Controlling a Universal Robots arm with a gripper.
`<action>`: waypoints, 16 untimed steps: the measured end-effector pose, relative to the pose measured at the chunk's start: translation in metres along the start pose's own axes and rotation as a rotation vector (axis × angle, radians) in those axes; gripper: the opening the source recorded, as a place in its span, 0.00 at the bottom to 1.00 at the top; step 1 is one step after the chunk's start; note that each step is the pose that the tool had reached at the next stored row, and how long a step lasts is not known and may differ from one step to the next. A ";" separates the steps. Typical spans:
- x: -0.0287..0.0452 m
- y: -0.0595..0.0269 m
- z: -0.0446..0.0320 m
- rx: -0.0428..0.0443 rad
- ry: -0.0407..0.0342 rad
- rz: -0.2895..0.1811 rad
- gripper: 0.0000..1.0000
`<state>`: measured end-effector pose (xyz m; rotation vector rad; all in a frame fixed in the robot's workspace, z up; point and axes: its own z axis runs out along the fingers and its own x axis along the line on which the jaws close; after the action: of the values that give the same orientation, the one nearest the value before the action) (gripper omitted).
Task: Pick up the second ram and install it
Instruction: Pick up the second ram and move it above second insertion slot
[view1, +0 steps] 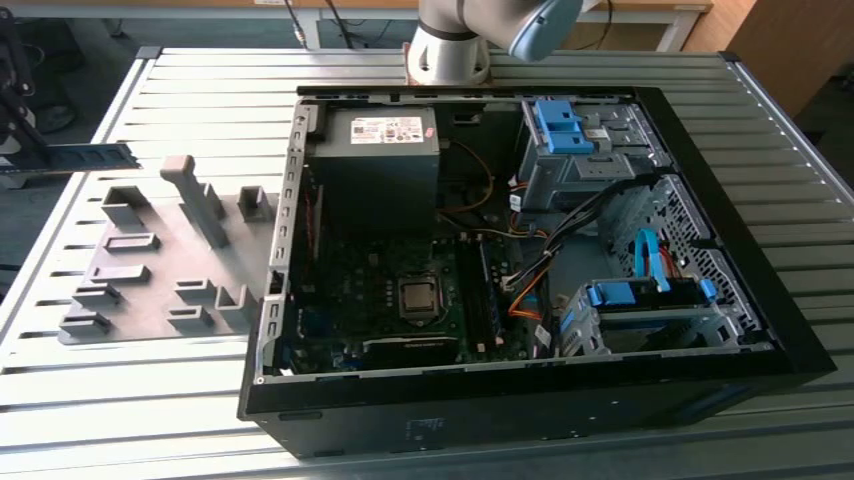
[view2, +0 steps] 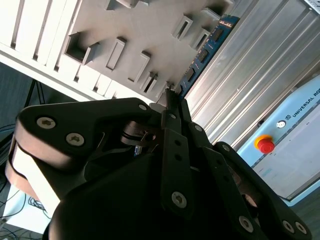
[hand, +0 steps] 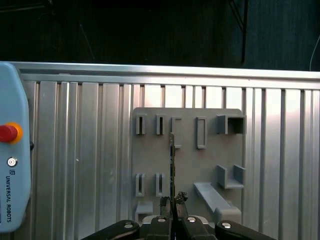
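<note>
While the computer case (view1: 787, 330) lies open on the slatted metal tabletop (view1: 200, 80), the tool (hand: 172, 202) is closed tight on one end of the ram stick (hand: 172, 160), with no gap showing between its fingers and the board in both wrist views. In the first wrist view the ram stick shows edge-on as a thin line reaching out from the tool over the grey plate (hand: 190, 165) with its raised blocks. In the second wrist view the ram stick (view2: 207, 47) shows its blue-green side with dark chips. In the exterior view the ram stick (view1: 83, 157) is at the exterior view's left, beside the far left corner of the grey plate (view1: 147, 265), well apart from the case; whether its free end touches anything I cannot tell. A pale blue pendant (hand: 10, 165) with a red button lies on the tabletop beside the plate. Inside the case the power supply (view1: 380, 150) sits at the far end, the motherboard (view1: 387, 290) nearer. The arm's base (view1: 447, 55) stands beyond the case.
</note>
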<state>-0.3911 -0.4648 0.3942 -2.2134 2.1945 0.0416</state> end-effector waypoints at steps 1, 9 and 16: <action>0.0000 -0.0004 0.0000 0.0000 0.0001 0.000 0.14; 0.0000 -0.0046 -0.0001 -0.0001 0.0001 0.000 0.14; 0.0001 -0.0063 -0.0001 -0.0001 0.0001 0.000 0.14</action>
<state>-0.3847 -0.4648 0.3943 -2.2134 2.1945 0.0417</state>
